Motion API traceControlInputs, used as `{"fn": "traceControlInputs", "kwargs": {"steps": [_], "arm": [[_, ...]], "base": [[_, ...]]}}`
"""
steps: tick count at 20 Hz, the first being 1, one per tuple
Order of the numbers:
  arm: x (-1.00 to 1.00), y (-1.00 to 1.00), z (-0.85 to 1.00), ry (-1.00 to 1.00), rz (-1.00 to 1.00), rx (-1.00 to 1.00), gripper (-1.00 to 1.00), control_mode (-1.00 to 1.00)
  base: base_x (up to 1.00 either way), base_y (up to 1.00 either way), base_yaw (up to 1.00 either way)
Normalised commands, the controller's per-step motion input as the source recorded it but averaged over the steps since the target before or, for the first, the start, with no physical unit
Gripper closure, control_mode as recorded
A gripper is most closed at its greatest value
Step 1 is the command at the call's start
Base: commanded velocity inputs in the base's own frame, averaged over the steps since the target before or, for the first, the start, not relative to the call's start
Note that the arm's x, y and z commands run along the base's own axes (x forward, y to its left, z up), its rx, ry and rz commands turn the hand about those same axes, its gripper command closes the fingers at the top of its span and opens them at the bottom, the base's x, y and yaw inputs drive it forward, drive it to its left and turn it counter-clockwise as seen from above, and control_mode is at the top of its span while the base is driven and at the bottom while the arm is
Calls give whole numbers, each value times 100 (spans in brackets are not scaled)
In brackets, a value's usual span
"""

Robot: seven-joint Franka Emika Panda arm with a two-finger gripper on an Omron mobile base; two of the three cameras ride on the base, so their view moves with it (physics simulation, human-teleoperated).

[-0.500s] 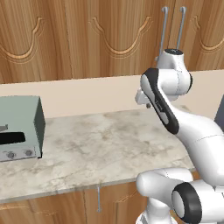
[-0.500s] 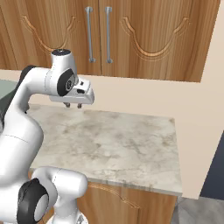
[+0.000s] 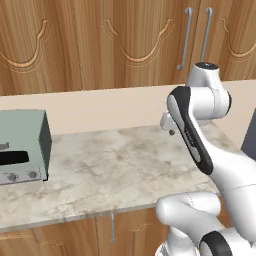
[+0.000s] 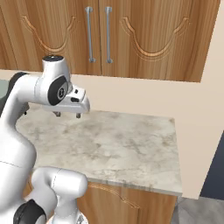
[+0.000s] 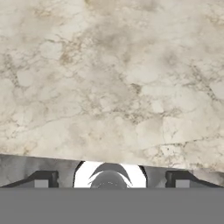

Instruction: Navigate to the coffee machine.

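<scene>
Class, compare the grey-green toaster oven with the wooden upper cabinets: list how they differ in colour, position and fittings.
The grey-green boxy toaster oven stands on the marble counter; the brown wooden upper cabinets hang on the wall above it. The toaster oven carries small round knobs; the cabinets carry long vertical metal handles. Both sit along the same wall.

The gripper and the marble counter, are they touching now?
Apart. In the right base view the gripper hangs above the marble counter, with the counter visible beneath its fingers. It holds nothing.
</scene>
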Motion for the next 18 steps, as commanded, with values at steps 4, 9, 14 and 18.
{"fn": "traceControlInputs", "kwargs": {"steps": [4, 9, 14, 18], "arm": [[-59, 0, -36, 0, 1, -3, -100, 100], [0, 0, 0, 0, 0, 0, -100, 100], [0, 0, 0, 0, 0, 0, -100, 100], [0, 0, 0, 0, 0, 0, -100, 100]], "base": [[-19, 0, 3], [-62, 7, 40], [-18, 7, 73], [0, 3, 89]]}}
